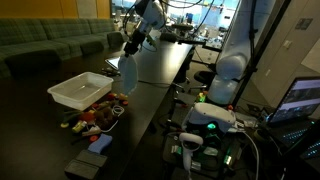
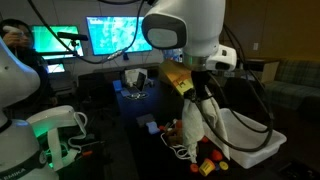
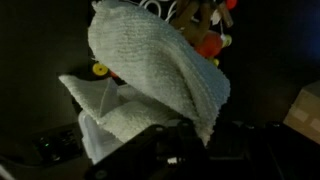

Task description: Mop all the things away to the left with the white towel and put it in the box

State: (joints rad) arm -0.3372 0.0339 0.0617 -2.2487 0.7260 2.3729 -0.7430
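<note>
Wrist view | white towel hides most small objects | jaws dark, indistinct

Dim rm w/ glaring monitors; wrist view dark, white towel blurry.

In an exterior view the camera stands well back and somewhat raised, facing along the dark table toward the arm, with the box nearer the lens and a sofa behind; in an exterior view set close beside the arm its white joint fills the upper middle, and the lens faces bright monitors. Both exterior views share the box, the white towel and the things; the wrist view looks down from very near the white towel, which fills much of its middle, the things at its top edge.
</note>
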